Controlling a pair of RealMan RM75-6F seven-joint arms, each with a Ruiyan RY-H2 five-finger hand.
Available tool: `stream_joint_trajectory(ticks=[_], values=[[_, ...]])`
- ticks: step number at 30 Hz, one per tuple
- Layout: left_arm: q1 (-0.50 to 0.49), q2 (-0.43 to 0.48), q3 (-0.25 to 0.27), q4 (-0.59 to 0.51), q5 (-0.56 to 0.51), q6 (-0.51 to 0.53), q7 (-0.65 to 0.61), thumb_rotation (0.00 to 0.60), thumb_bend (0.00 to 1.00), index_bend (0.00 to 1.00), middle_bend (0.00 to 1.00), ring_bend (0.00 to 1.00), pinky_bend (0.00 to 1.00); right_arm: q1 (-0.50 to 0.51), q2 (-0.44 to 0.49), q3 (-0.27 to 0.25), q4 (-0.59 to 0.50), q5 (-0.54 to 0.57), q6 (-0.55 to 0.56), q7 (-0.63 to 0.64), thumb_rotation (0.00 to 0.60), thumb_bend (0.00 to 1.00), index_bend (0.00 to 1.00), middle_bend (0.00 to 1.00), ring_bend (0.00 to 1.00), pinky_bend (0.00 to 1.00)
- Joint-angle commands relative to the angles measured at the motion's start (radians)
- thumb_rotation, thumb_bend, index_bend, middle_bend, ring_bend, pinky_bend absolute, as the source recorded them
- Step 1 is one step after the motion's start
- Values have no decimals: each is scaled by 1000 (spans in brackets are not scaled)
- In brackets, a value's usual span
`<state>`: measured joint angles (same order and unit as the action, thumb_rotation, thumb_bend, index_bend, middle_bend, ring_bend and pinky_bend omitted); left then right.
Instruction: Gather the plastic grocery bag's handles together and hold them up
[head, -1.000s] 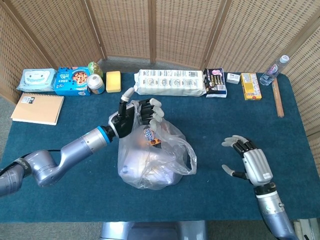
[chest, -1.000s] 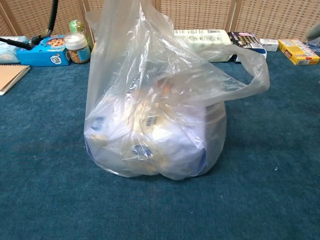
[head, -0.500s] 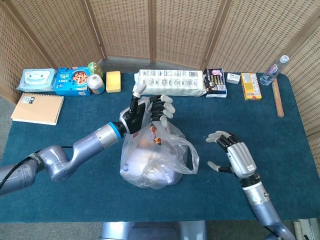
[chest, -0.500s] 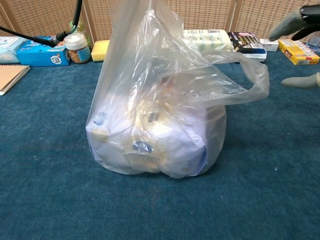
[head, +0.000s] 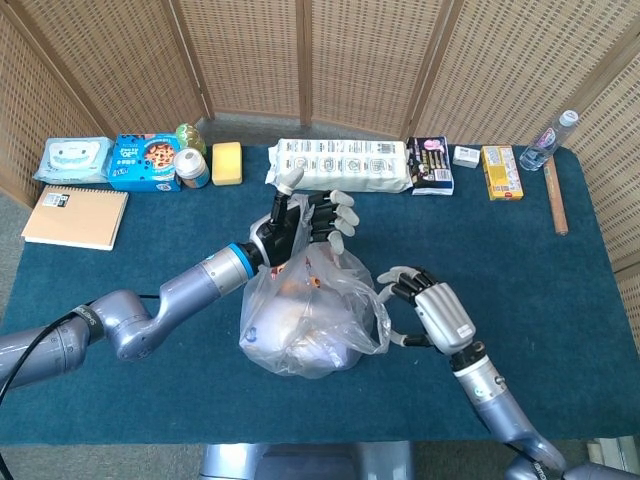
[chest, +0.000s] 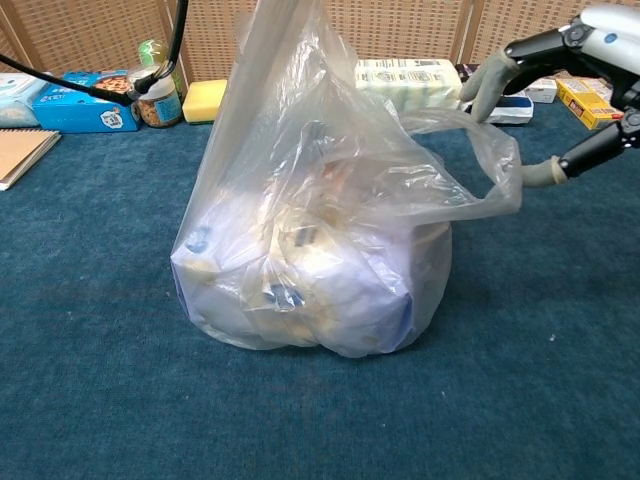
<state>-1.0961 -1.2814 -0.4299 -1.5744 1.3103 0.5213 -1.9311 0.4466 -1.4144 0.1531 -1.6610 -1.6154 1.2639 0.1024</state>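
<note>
Left hand grips one handle of the plastic grocery bag, pulled up | right hand fingers spread, empty, at the loose handle | bag mid-table

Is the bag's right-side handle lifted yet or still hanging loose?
Hanging loose: the handle loop droops sideways off the bag, with the right hand open around it, not gripping.

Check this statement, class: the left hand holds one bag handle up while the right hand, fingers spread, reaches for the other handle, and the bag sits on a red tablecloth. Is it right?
Only the colour is wrong. The head view shows the tablecloth is dark blue, not red. The rest stands: the left hand holds one handle of the plastic grocery bag up, and the right hand, fingers spread, reaches for the other handle.
</note>
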Motion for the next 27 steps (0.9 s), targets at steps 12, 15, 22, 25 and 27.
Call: stream_joint_trajectory(ticks=[12,15,22,25,27], values=[[48,-3,-29,-11,-9,-33,33,0,196,395,473,452,526,-3,-48,25,0,21,78,0,600,245,670,409,305,240],[55,-7,-36,-11,-10,-41,40,0,195,395,473,452,526,-4,-58,34,2,26,97,16,600,245,679,424,320,244],[62,-18,-60,-10,-16,-62,57,0,195,395,473,452,526,2,-80,48,7,25,125,49,600,259,588,428,331,253],[63,-22,-73,-12,-21,-70,65,0,195,395,473,452,526,18,-98,54,19,29,113,49,600,271,490,412,327,254],[64,-24,-79,-14,-25,-75,73,0,195,395,473,452,526,29,-103,60,23,34,103,49,600,276,459,396,325,253]])
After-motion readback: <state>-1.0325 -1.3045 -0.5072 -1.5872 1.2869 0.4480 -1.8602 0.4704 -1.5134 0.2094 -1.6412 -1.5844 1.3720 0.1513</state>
